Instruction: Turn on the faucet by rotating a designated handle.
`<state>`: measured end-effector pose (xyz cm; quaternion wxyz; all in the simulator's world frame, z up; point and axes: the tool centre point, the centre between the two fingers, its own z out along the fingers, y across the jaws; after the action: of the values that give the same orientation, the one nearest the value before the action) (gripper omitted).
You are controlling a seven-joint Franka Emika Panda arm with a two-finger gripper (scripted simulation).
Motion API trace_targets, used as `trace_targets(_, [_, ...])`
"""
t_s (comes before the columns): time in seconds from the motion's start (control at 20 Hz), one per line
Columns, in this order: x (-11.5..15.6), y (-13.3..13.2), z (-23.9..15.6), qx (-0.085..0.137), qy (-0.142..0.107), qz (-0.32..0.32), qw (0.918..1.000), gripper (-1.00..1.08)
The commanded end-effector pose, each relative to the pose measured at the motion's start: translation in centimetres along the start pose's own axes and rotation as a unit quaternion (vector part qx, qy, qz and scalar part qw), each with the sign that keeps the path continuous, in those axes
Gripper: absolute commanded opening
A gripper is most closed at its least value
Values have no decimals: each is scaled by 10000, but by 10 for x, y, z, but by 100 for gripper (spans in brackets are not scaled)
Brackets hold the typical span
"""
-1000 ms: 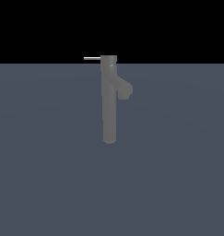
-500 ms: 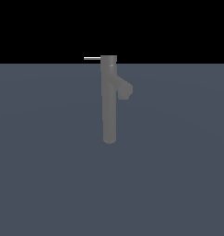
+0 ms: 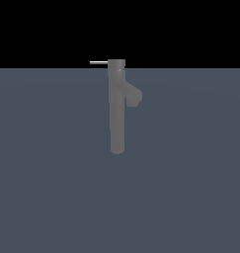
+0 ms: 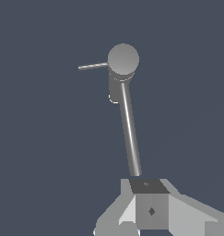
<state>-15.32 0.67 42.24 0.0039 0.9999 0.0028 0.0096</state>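
The faucet (image 3: 116, 113) is a tall matte grey column with a stubby spout on the exterior view's right. The handle (image 3: 99, 63), a thin silver rod, projects from its top cap toward the exterior view's left. In the wrist view I see the faucet's round cap (image 4: 123, 59) from above, with the handle (image 4: 92, 66) sticking out sideways. A second, longer silver rod (image 4: 131, 133) runs from under the cap toward my gripper (image 4: 148, 191) and ends just short of it. The gripper's boxy white-grey parts show only at the picture's edge. The frames do not show whether its jaws are open or shut. The gripper is absent from the exterior view.
The faucet stands on a plain blue-grey surface (image 3: 52, 173) that fills both views. Above the surface's far edge the exterior view is black.
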Motion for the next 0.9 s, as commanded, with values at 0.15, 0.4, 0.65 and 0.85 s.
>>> trace_targets(0.15, [40,-11,31,15,-20,-171,9999,-100])
trace_targets(0.4, [75,-21,57,27,-40,-321,9995,-100])
trace_targets(0.65, [109,-32,83,38,-59,-467,9989,-100])
trace_targets(0.85, [132,-40,100,44,-72,-565,9984,-100])
